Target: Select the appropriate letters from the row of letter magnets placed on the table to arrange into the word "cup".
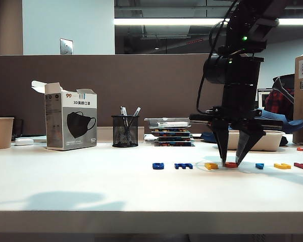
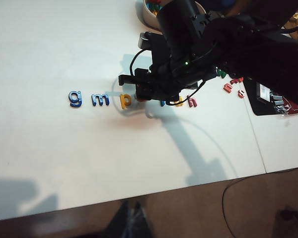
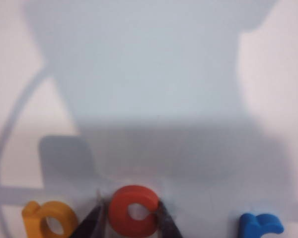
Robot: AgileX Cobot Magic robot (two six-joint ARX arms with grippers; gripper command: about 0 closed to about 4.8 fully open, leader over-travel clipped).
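The right gripper (image 3: 128,220) stood on the plain white table (image 1: 91,186), fingertips flanking and touching the small red plastic "c" (image 3: 133,209); the left gripper was seen only in the left wrist view.

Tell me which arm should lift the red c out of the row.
Right. The right gripper is down at the table with a finger on each side of the red c; the left gripper is in view only at the edge of the left wrist picture.

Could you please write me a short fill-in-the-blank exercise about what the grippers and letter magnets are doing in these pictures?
1. The right gripper has a finger on either side of the ____ letter c.
2. Beside the c lies the yellow letter ____.
3. The letters g and m are dark ____.
4. The left gripper appears in ____ of the views.

Missing words: red; p; blue; one
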